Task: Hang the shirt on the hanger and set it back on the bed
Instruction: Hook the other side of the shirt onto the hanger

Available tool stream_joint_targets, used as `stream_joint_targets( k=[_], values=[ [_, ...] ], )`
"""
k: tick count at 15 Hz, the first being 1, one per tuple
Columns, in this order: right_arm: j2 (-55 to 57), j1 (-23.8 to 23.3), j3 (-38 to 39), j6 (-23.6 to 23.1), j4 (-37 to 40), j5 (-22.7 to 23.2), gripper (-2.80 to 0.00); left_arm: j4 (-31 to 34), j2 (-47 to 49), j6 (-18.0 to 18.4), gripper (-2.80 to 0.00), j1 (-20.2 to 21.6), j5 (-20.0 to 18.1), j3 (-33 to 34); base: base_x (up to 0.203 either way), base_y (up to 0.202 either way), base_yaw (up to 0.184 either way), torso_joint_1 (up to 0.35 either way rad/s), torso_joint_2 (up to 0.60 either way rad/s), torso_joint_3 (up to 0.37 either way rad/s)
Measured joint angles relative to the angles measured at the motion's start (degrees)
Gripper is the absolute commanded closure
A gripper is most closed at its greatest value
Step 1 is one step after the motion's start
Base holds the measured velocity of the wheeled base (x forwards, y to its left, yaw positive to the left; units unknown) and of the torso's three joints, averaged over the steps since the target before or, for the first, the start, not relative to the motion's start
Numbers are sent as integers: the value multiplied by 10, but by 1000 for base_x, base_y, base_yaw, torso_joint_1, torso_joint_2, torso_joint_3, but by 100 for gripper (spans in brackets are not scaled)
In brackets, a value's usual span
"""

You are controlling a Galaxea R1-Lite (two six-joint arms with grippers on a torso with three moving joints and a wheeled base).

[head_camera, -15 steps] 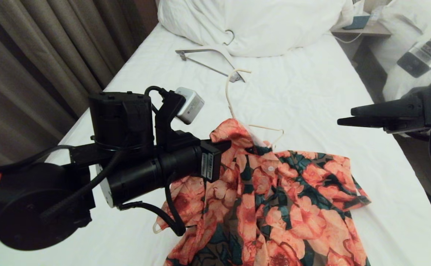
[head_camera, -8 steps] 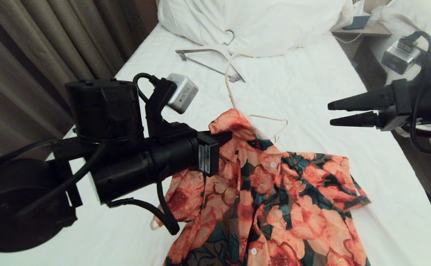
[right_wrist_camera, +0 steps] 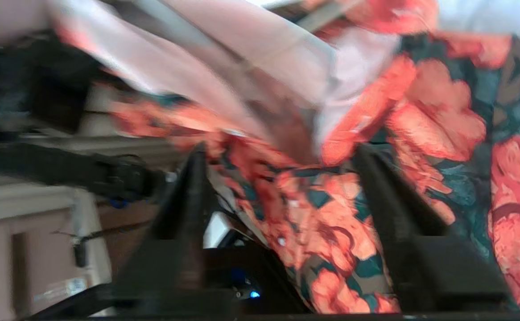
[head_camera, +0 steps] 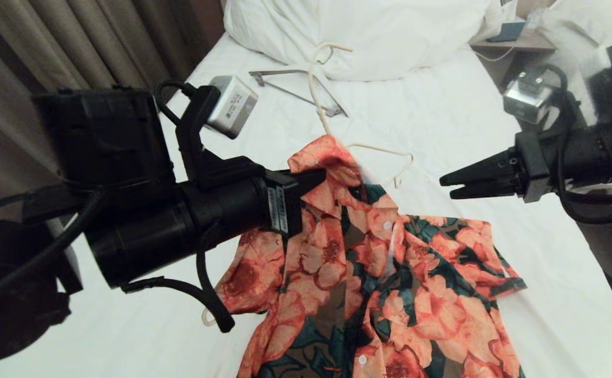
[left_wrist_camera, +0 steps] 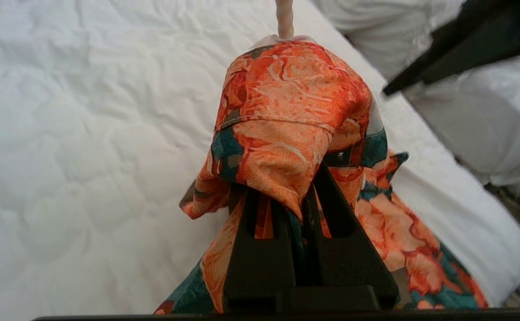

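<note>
Short-sleeved collared shirt with big coral-orange flowers on dark green and brown (head_camera: 374, 273) sits mid-bed, collar end lifted off the sheet, body trailing toward the near edge, long axis running far to near. Thin cream-white wire hanger (head_camera: 384, 152) is inside the neck: hook stands up toward the far side, the right shoulder wire pokes out bare beside the collar, and a small loop of wire shows under the near left sleeve. Left gripper (head_camera: 314, 178) comes in from the left and is clamped tight on the left collar fold; in the left wrist view the fabric bunches over its closed jaws. Right gripper (head_camera: 450, 186) hangs in the air right of the collar, tips pointing left at the exposed hanger shoulder, near but apart from it, nothing held; jaws part-way apart with a narrow gap. The right arm is the nearer one to that uncovered shoulder, so pulling the right side of the shirt over the wire looks like its job. White-sheeted single bed (head_camera: 442, 105) is underneath. A thicker white hanger with grey bar (head_camera: 295, 79) lies at the far end by the bunched white duvet (head_camera: 390, 31), brown curtains (head_camera: 49, 52) on the left.
</note>
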Motion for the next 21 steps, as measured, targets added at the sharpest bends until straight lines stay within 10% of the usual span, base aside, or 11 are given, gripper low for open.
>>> stream_joint_targets(
  k=[7,8,21],
  values=[
    [51,78,2,3,15,-90,0,2,-29,-1,0,-1,1,-3,0,0,0,0,0,0],
    [59,81,4,3,15,-91,-280,2,-31,-1,0,0,1,-3,0,0,0,0,0,0],
    [124,106,-9,5,-83,-138,-280,2,-45,-1,0,3,1,-4,0,0,0,0,0,0]
  ],
)
